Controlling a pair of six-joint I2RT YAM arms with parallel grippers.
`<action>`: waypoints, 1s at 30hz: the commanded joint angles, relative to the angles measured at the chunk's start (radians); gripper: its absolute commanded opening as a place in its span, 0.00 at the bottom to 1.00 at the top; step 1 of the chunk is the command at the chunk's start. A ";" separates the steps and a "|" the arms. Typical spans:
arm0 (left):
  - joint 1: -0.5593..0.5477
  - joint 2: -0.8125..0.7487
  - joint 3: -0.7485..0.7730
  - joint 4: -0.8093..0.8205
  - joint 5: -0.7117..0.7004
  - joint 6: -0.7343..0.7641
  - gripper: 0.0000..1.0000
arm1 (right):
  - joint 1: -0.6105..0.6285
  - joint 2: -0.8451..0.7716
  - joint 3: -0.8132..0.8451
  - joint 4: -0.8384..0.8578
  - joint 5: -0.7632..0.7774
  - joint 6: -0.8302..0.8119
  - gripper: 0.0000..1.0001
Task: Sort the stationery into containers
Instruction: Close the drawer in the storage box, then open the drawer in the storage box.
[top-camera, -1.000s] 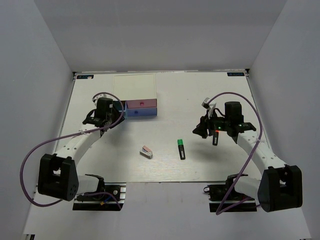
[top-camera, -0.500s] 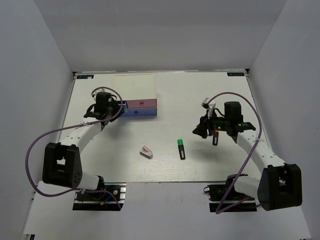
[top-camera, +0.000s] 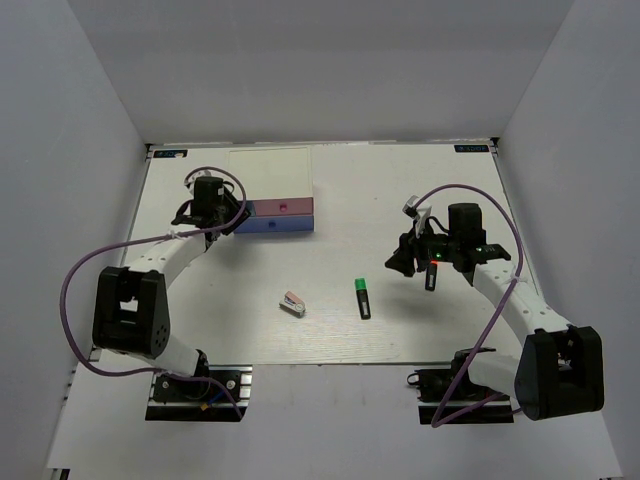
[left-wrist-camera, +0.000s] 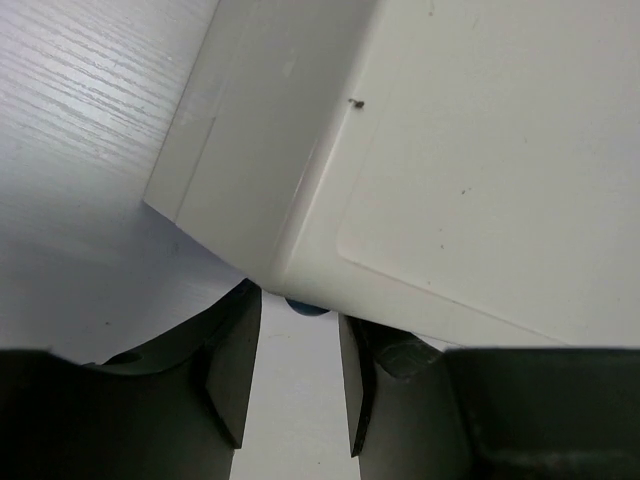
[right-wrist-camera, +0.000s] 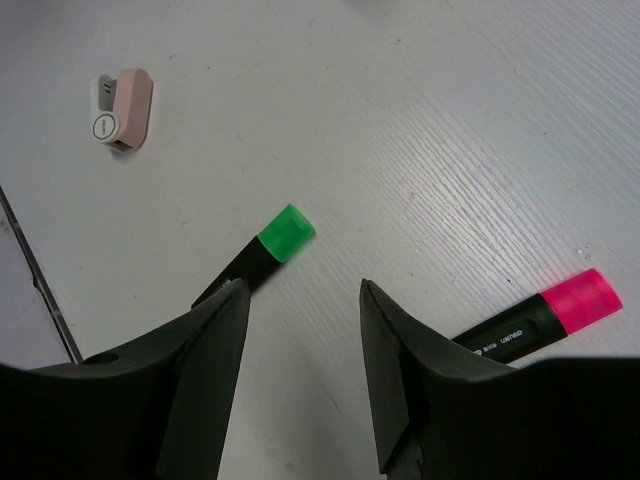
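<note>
Right wrist view: I read the right gripper (right-wrist-camera: 303, 300) as fingers apart, nothing between them. The green-capped highlighter (right-wrist-camera: 285, 232), black-bodied, lies on the bench (right-wrist-camera: 450, 100) toward its near edge, just beyond the fingertips. The pink-capped highlighter (right-wrist-camera: 545, 318) lies beside one finger. The pink-and-white stapler piece (right-wrist-camera: 122, 108) sits well apart. The left gripper (left-wrist-camera: 296, 330) has its fingers narrowly apart, with a blue knob (left-wrist-camera: 305, 307) just ahead of the tips, under the white box (left-wrist-camera: 450, 150) corner.

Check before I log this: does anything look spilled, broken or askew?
Nothing looks damaged or spilled. The pink stapler, green-capped highlighter and pink-capped highlighter just lie loose on the table, apart from the drawer box.
</note>
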 joint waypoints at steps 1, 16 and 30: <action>0.007 -0.008 0.037 0.038 0.000 -0.008 0.47 | 0.002 0.003 0.032 0.008 -0.001 -0.019 0.54; -0.034 -0.138 -0.196 0.257 0.288 0.087 0.37 | 0.005 0.034 0.018 0.040 -0.033 -0.013 0.43; -0.082 0.098 -0.150 0.681 0.466 -0.031 0.53 | -0.001 0.044 0.027 0.081 -0.044 -0.011 0.26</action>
